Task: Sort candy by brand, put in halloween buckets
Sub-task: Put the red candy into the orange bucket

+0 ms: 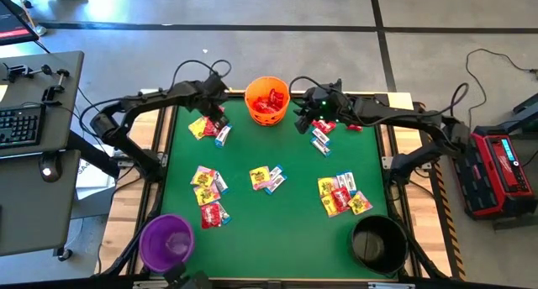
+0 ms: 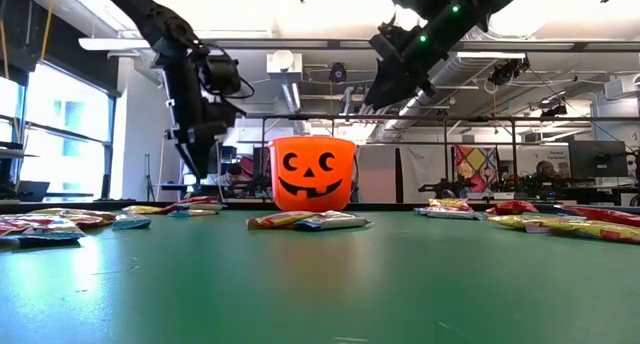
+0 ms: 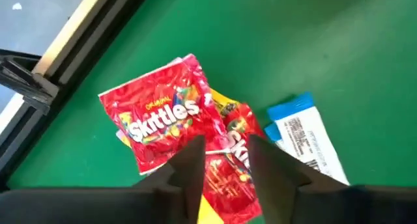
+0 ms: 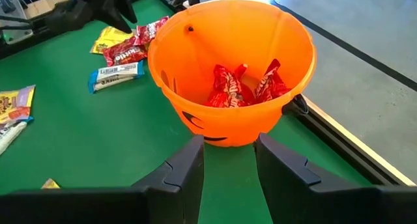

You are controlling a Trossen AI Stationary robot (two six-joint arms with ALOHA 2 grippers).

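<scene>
My left gripper [image 3: 226,146] is open and points down over a small heap of candy [image 1: 206,128] at the far left of the green table. Its fingers stand on either side of a red packet [image 3: 228,168], above it. A bigger red packet [image 3: 159,116] lies beside that one, on a yellow packet, and a white-blue packet [image 3: 303,136] lies next to the heap. The orange bucket [image 1: 267,100] stands at the far middle with red packets [image 4: 244,87] inside. My right gripper [image 4: 228,142] hangs open just right of it, holding nothing.
The purple bucket [image 1: 168,241] stands at the near left corner and the black bucket [image 1: 378,243] at the near right. More candy heaps [image 1: 321,136] lie at the left [image 1: 208,192], the middle [image 1: 267,178], the right [image 1: 343,195] and below my right gripper.
</scene>
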